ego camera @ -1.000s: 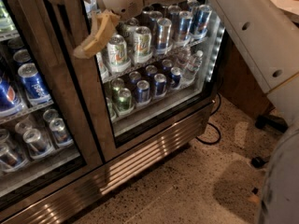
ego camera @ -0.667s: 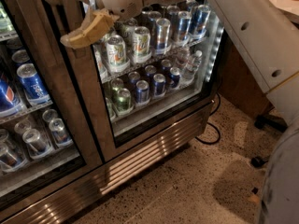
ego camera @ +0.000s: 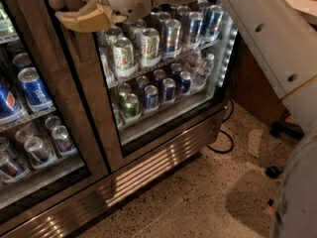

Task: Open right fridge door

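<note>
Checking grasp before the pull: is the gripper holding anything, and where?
Cannot be told. The gripper sits at the upper left frame edge of the right fridge door; no hold on it shows.

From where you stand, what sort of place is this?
Probably a break room or small shop's drinks corner: a double glass-door beverage fridge stocked with soda cans, on a speckled hard floor. The gripper is near the top of the right fridge door.

Tan gripper at upper left, tipping a long white arm from the right.
</note>
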